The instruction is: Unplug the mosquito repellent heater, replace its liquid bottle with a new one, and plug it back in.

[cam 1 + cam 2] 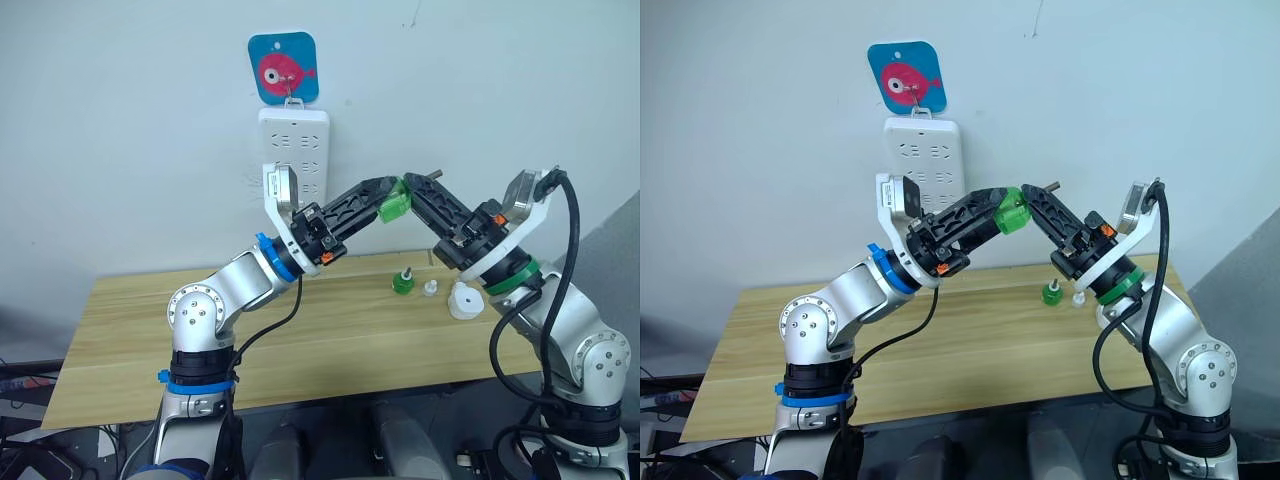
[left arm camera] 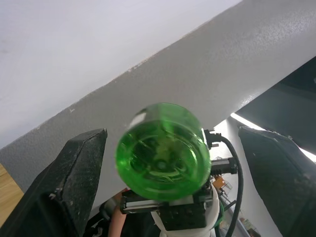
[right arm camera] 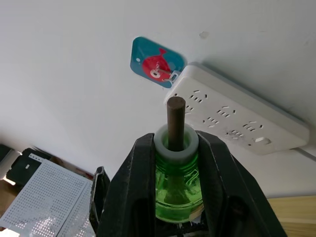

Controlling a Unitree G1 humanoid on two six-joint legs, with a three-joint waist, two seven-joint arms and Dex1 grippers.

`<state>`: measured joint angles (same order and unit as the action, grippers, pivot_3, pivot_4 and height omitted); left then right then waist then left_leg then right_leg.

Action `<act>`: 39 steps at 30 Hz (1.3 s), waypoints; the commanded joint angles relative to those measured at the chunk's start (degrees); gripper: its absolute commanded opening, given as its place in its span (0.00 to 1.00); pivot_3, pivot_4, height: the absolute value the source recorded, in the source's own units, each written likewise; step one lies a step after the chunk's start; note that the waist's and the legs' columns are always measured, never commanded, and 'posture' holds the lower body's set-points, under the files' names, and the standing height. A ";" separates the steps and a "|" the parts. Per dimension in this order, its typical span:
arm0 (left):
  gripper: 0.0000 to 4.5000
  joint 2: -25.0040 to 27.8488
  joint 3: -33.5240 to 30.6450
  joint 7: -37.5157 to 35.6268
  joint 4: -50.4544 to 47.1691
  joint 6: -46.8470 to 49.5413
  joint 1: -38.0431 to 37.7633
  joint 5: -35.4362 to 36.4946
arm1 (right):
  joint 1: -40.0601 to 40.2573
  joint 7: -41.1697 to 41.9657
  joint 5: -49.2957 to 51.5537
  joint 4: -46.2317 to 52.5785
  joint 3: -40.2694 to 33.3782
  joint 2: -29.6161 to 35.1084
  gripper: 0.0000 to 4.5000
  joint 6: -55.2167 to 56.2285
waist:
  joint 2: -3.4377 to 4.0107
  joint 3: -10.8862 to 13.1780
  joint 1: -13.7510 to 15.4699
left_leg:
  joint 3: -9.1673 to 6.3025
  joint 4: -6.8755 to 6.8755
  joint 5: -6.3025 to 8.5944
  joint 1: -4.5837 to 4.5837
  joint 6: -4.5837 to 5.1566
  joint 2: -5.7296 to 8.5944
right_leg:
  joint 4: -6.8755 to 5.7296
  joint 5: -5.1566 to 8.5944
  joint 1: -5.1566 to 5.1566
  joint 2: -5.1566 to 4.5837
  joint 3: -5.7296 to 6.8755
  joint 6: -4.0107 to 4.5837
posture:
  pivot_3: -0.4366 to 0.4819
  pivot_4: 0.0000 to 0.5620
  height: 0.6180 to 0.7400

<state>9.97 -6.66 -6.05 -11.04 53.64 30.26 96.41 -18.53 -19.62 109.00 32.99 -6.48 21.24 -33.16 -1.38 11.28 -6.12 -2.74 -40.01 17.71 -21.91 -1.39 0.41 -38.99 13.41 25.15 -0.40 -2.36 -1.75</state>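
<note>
A green bottle [image 3: 174,185] with bare wick is clamped in the right gripper [image 1: 412,189] jaws; the left gripper [image 1: 385,190] jaws are spread at its base, above the worktop [image 1: 330,330].

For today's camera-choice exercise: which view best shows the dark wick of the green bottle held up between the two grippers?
The right wrist view: the wick rises from the green bottle clamped between the right gripper fingers. Both eye views show it tiny. The left wrist view shows the bottle's base.
</note>
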 commanded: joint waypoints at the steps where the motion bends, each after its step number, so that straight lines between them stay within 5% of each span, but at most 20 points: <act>1: 1.00 0.00 0.55 -0.46 -0.86 -0.26 1.03 1.60 | -0.13 1.56 0.70 2.50 0.48 0.57 0.18 0.40 | 0.00 -0.02 0.00 | 0.01 0.00 0.00 0.00 0.00 0.00 | 0.00 0.00 0.00 0.00 -0.01 0.00 | 0.30 0.24 0.92; 6: 0.88 0.76 1.50 -1.55 -0.87 0.66 0.79 1.36 | -0.99 1.29 0.71 2.71 1.27 0.98 0.18 0.88 | 0.00 -0.15 -0.02 | 0.00 0.00 0.00 0.00 0.00 0.00 | 0.00 0.00 0.00 0.01 -0.02 0.00 | 0.30 0.24 0.92; 12: 0.51 1.51 1.84 -2.34 -0.22 0.83 0.98 1.27 | -2.16 -0.09 0.87 3.26 2.07 1.10 0.18 1.57 | 0.02 -0.19 -0.08 | 0.01 0.00 0.00 0.00 0.00 -0.01 | 0.01 0.00 0.00 0.03 -0.03 0.00 | 0.30 0.24 0.92; 22: 0.51 1.40 1.54 -2.47 -0.33 0.23 0.27 1.17 | -2.05 -2.12 0.86 4.86 3.08 1.27 0.18 3.12 | 0.01 -0.22 -0.10 | 0.01 0.00 0.00 0.00 0.00 -0.01 | 0.01 0.00 0.00 0.03 -0.04 0.00 | 0.30 0.24 0.92; 23: 0.51 1.40 1.54 -2.57 -0.41 0.22 0.08 1.15 | -1.88 -2.06 0.34 4.69 3.08 0.96 0.34 3.56 | 0.01 -0.22 -0.10 | 0.01 0.00 0.00 0.00 0.00 -0.01 | 0.01 0.00 0.00 0.03 -0.04 0.00 | 0.30 0.24 0.92; 31: 0.51 3.02 0.65 -3.81 -0.63 0.77 -0.80 1.76 | 0.72 -1.57 -1.58 1.83 -1.50 5.11 0.95 3.37 | 0.05 -0.38 -0.09 | 0.01 0.00 0.00 0.00 0.00 0.00 | 0.02 0.00 0.00 0.03 -0.06 0.00 | 0.30 0.25 0.92; 36: 0.51 6.96 -0.40 -4.66 -0.05 2.05 -1.42 2.51 | 4.73 0.44 0.78 -0.33 -6.45 14.29 1.00 -0.57 | 0.06 -0.37 0.04 | 0.02 0.00 0.01 0.00 0.01 0.01 | 0.05 0.01 -0.04 0.08 -0.15 0.00 | 0.29 0.31 0.92; 39: 0.51 13.08 0.16 -8.87 -0.45 3.40 -3.72 -5.30 | 9.70 5.41 -3.41 -1.89 -9.70 27.77 1.00 -9.80 | 0.14 -0.27 0.07 | 0.02 0.02 0.01 0.02 0.02 -0.03 | 0.06 0.02 -0.05 0.15 -0.16 0.00 | 0.28 0.37 0.92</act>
<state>19.87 -6.11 -11.26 -10.30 56.22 27.90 95.52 -10.70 -17.88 108.74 30.96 -13.00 42.69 -37.35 -1.25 11.01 -6.05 -2.69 -39.98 17.72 -21.88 -1.36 0.40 -38.92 13.44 25.10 -0.24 -2.54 -1.75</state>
